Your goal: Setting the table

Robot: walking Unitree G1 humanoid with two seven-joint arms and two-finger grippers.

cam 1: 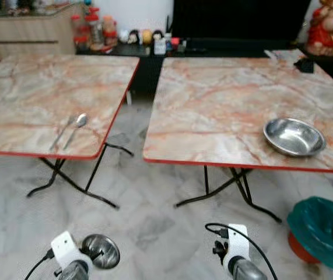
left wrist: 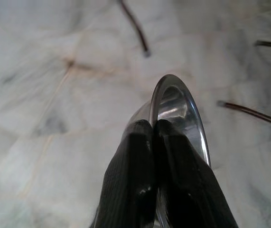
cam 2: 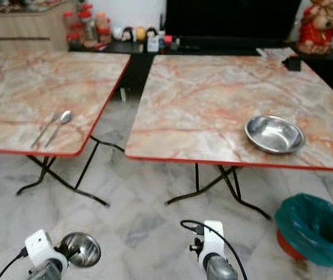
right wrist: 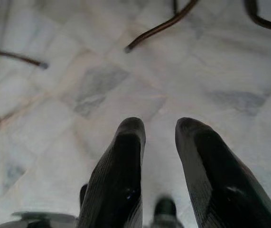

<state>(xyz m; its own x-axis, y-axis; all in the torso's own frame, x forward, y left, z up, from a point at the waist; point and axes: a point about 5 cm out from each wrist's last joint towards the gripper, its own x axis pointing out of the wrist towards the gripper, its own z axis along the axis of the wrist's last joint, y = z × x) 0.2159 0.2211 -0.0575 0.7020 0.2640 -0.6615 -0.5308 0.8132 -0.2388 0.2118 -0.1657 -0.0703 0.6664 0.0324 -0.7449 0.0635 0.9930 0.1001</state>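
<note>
My left gripper (left wrist: 154,128) is shut on the rim of a small steel bowl (cam 1: 100,251), held low above the floor at the bottom left of the head views. My right gripper (right wrist: 160,130) hangs open over the floor, nothing between its fingers. A larger steel bowl (cam 1: 294,137) sits near the front right edge of the right marble-patterned table (cam 1: 224,99). A spoon (cam 1: 77,125) and a fork (cam 1: 61,133) lie side by side near the front right corner of the left table (cam 1: 32,99).
A gap of tiled floor (cam 1: 134,146) runs between the two folding tables, whose black legs (cam 1: 236,189) splay out below. A bin with a teal liner (cam 1: 323,230) stands on the floor at the right. A dark sideboard with jars and figurines (cam 1: 149,41) lines the back wall.
</note>
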